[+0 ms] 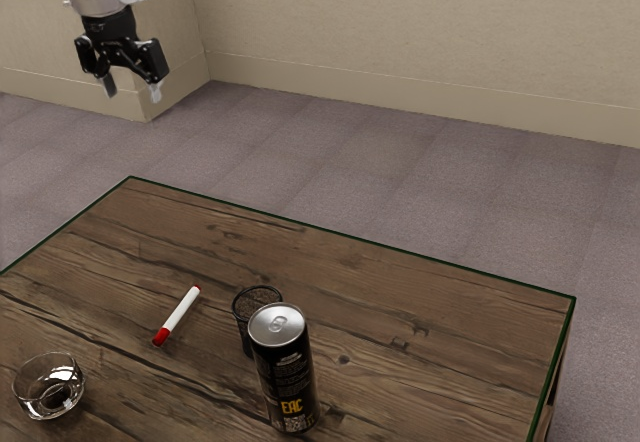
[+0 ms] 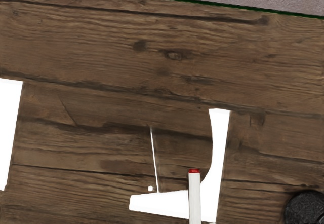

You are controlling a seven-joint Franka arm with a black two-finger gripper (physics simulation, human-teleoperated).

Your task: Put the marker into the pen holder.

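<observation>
My gripper is high up at the exterior view's upper left, open, with its two fingertips apart and nothing between them. Far below it, a white marker with red ends lies on the wooden table. Beside the marker, toward the exterior view's right, stands the black mesh pen holder, partly hidden by a can. In the wrist view, the marker shows its red tip and part of its white body, and the dark round pen holder is cut off by the picture's corner.
A tall black can stands right against the pen holder's outline. A clear glass bowl sits near the exterior view's lower left. The table has a green edge; flat white shapes appear around the marker in the wrist view.
</observation>
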